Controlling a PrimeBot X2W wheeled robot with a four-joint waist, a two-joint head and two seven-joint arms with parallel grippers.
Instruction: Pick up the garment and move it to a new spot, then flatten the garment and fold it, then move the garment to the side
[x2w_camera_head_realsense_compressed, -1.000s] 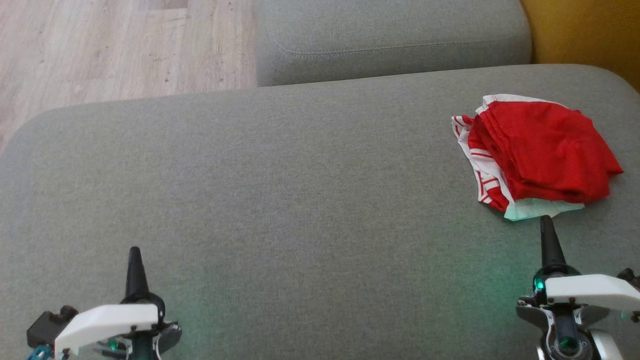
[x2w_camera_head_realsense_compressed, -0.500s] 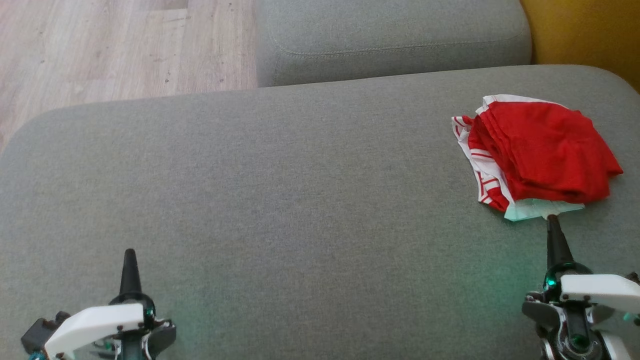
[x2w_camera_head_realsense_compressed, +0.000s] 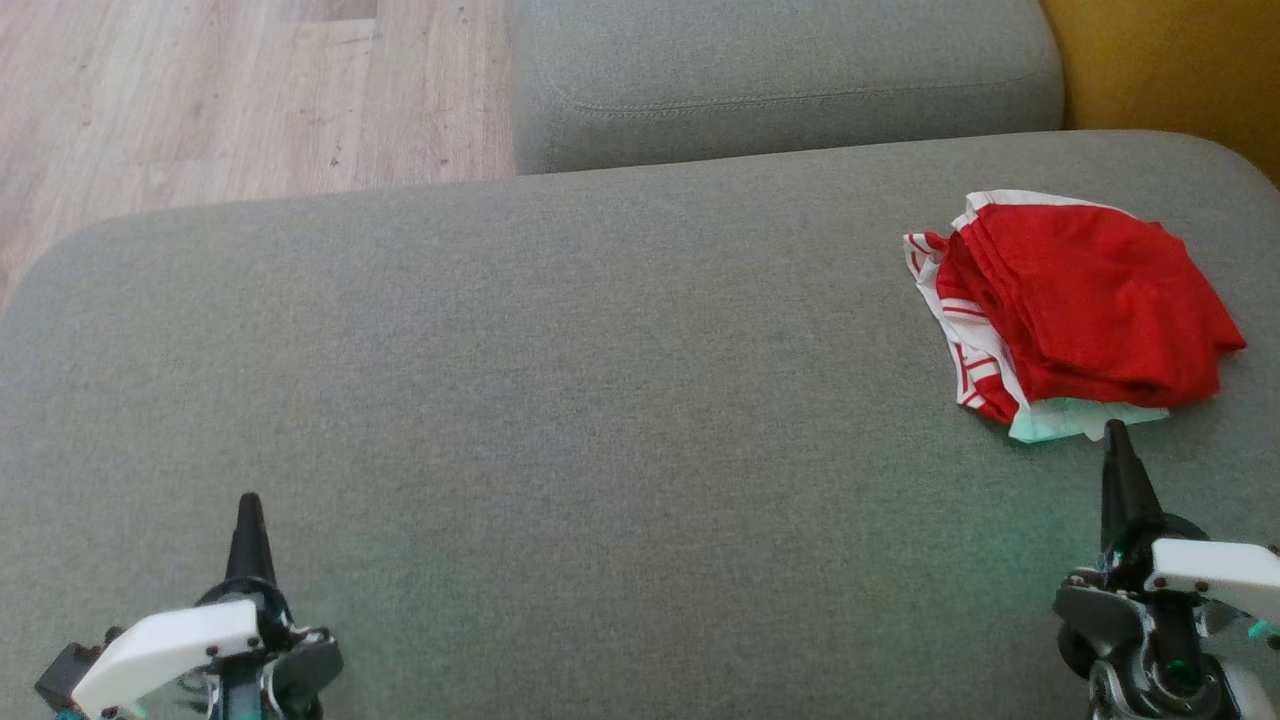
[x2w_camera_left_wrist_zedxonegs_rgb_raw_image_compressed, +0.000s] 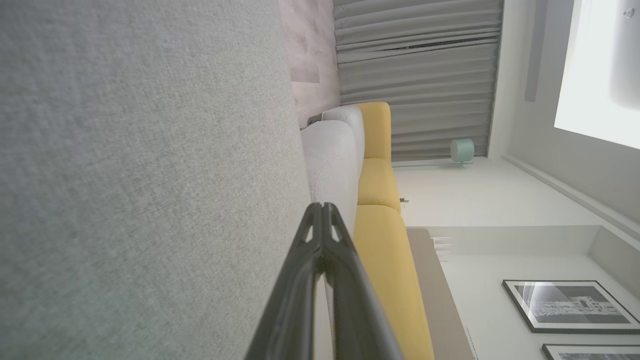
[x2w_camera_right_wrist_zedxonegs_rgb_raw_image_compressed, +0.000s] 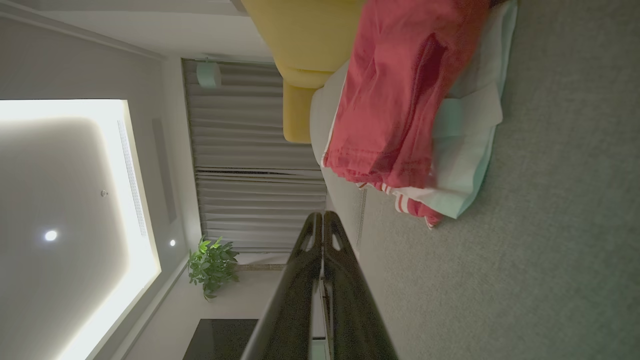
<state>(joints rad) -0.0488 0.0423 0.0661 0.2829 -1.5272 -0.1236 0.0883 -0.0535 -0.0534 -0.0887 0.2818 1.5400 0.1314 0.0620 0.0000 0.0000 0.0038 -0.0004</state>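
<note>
step: garment (x2w_camera_head_realsense_compressed: 1085, 305) sits folded far right, side move looks done | right gripper (x2w_camera_head_realsense_compressed: 1116, 432) closed, empty, just near its hem | left gripper (x2w_camera_head_realsense_compressed: 248, 503) closed, empty | next: back off without snagging

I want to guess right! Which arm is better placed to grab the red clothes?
The right, probably. The right end effector, shut, has its tip close by the near edge of the red garment. The left end effector, also shut, sits far across the grey cushion.
</note>
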